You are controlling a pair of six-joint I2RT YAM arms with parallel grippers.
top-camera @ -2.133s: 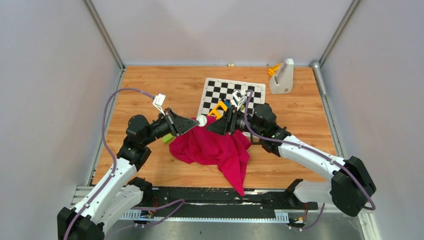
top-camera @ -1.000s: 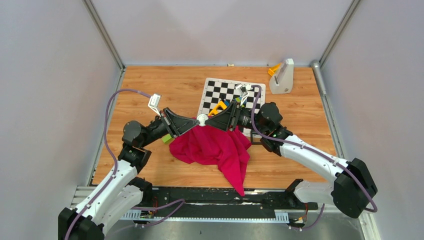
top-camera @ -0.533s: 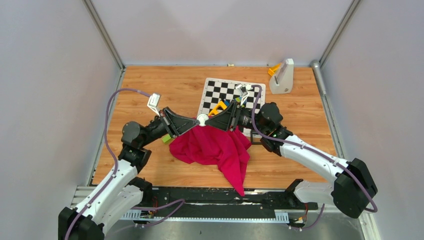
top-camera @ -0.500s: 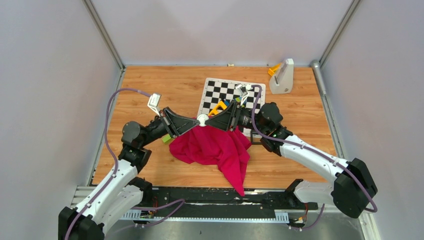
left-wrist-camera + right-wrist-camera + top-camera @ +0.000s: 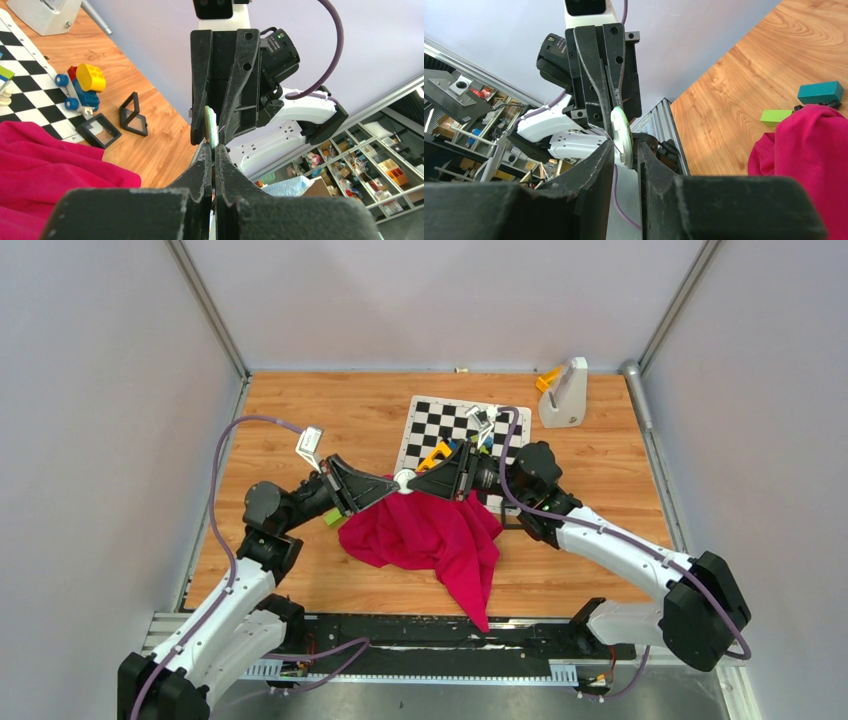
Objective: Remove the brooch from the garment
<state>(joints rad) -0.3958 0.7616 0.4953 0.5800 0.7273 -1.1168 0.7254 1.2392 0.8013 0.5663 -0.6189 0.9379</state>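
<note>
Where the two arms met at the middle of the overhead frame, the following were noted

1. The brooch (image 5: 402, 478): a small pale round disc, whitish with a green tint. It was held clear of the table (image 5: 300, 410) and well above the cloth and appeared edge-on at the centre of the left wrist frame.

2. The garment (image 5: 430, 535): magenta-pink fabric heaped just below the centre of the overhead frame. It lay on the table far beneath the disc, with one long fold trailing toward the bottom edge.

3. The left gripper (image 5: 389, 484): extended from the left, fingers clenched together, tips pinching the rim of the brooch.

4. The right gripper (image 5: 416, 483): extended from the right, tip to tip with the other. Its fingers (image 5: 199, 90) stood narrowly apart, one on either face of the disc; whether they pressed on it could not be told.

5. Sundries:
   - chequered board (image 5: 455, 420), upper centre of the overhead frame
   - toy vehicle (image 5: 82, 86) carrying a yellow block, left of the left wrist frame, at the board's edge
   - black square frames (image 5: 90, 136), two, just right of it, one flat and one tilted up
   - green block (image 5: 774, 117) and teal block (image 5: 821, 92), right of the right wrist frame, near the cloth
   - grey stand (image 5: 563, 392), upper right of the overhead frame
</note>
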